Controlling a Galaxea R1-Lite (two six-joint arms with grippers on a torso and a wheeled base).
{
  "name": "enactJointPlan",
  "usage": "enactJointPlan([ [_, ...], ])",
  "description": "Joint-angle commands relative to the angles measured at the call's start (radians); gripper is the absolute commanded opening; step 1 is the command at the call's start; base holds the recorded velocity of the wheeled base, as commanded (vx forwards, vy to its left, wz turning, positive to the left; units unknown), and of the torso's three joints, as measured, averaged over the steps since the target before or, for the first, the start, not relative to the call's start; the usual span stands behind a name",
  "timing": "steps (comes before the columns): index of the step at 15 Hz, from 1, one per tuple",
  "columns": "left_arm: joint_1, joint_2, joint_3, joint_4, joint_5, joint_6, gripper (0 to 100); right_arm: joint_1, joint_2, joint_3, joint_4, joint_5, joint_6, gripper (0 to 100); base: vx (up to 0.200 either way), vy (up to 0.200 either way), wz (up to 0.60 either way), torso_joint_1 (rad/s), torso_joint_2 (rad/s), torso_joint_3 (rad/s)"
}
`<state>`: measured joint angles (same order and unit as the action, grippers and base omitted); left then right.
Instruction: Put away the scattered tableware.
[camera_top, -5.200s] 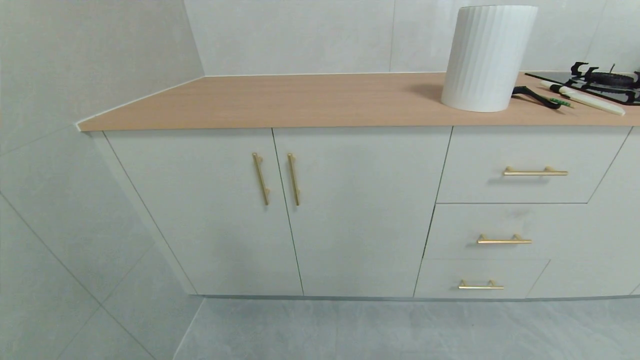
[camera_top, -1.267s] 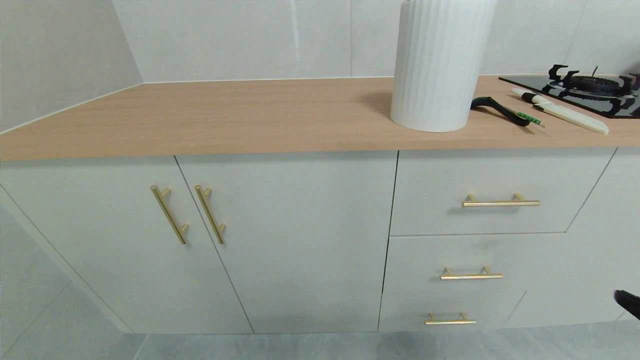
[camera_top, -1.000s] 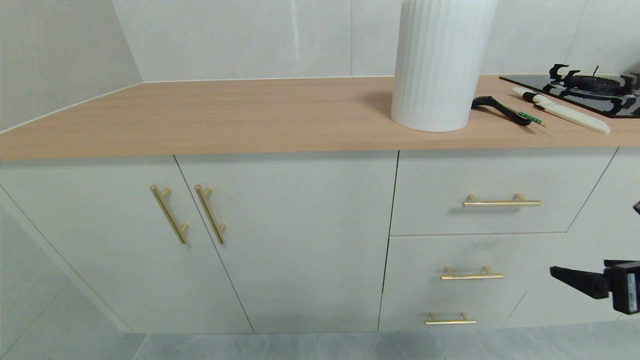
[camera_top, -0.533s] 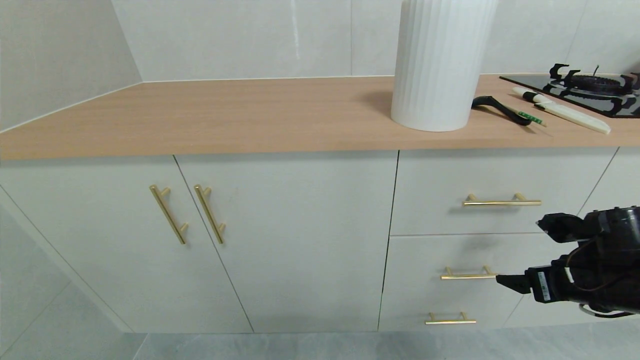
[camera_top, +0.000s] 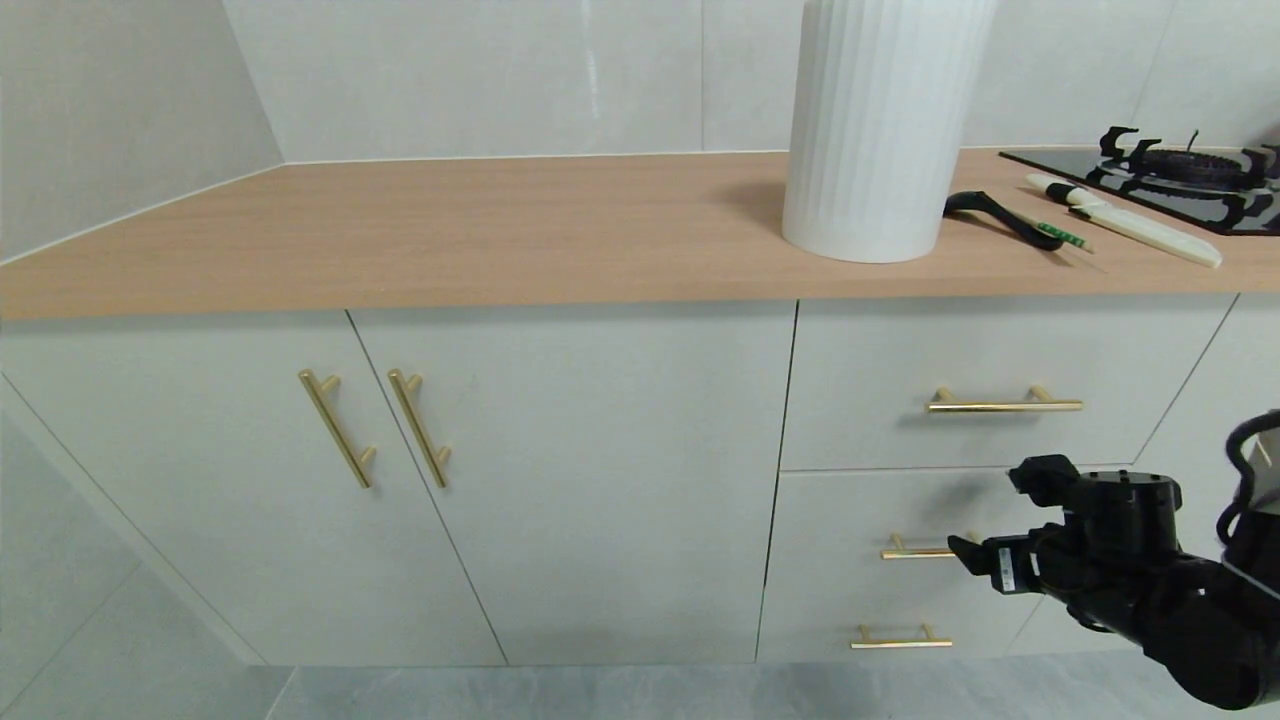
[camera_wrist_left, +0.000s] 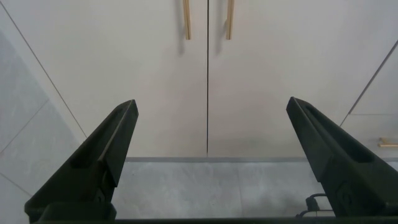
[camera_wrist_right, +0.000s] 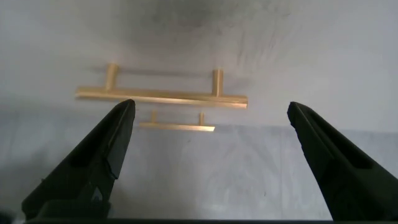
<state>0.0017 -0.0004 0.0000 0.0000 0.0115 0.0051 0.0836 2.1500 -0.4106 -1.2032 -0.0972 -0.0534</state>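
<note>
On the wooden countertop (camera_top: 480, 230) lie a black-handled utensil (camera_top: 1000, 215), a thin green-tipped stick (camera_top: 1062, 238) and a white knife (camera_top: 1135, 224), all to the right of a tall white ribbed container (camera_top: 870, 130). My right gripper (camera_top: 1000, 510) hangs open, empty, low in front of the drawer stack, just before the middle drawer's gold handle (camera_top: 915, 550). The right wrist view has that handle (camera_wrist_right: 161, 96) between the spread fingers (camera_wrist_right: 106, 155), with the bottom drawer's handle (camera_wrist_right: 176, 127) below it. My left gripper (camera_wrist_left: 211, 106) is open and empty, facing the double cabinet doors (camera_wrist_left: 207, 81).
A black gas hob (camera_top: 1190, 170) sits at the counter's far right. The top drawer has a gold handle (camera_top: 1005, 405); the two cabinet doors have upright gold handles (camera_top: 380, 430). Tiled walls close in the left and back. Grey floor (camera_top: 600, 695) lies below.
The camera came closer to the cabinet since the oldest frame. In the last second my right gripper entered from the lower right and moved left, up to the middle drawer handle.
</note>
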Motion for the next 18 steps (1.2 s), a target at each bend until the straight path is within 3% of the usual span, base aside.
enactJointPlan([
  [1,0.000,0.000,0.000,0.000,0.001,0.001,100,0.002,0.102,-0.002,-0.013,-0.004,-0.011,100,0.000,0.000,0.00,0.000,0.00,0.000],
  [5,0.000,0.000,0.000,0.000,0.001,-0.001,100,0.021,0.133,-0.111,-0.012,-0.021,-0.022,100,0.000,0.000,0.00,0.000,0.00,0.000],
  [18,0.000,0.000,0.000,0.000,0.001,-0.001,100,0.022,0.203,-0.168,-0.012,-0.039,-0.026,100,0.000,0.000,0.00,0.000,0.00,0.000],
])
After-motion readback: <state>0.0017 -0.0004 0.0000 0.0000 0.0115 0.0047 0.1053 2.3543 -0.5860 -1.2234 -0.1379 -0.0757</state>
